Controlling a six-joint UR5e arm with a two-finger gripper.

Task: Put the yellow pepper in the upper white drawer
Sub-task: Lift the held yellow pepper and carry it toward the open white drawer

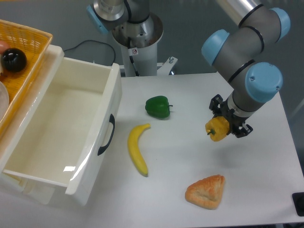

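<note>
The end effector (pixel 219 127) is gripping the yellow pepper (pixel 217 129), holding it above the right side of the bench (pixel 190 161). The upper white drawer (pixel 57 128) is sitting open at the left, well apart, with a banana (pixel 137 149) and green pepper (pixel 157 107) lying between.

The basket (pixel 28 45) ran off the left edge, and the gripper (pixel 227 124) fingers were seemingly hidden behind the pepper (pixel 217 129).

White table (pixel 266 190) (glossy) bears green pepper (pixel 157 107), banana (pixel 137 149), croissant (pixel 206 191), drawer (pixel 52 137).
</note>
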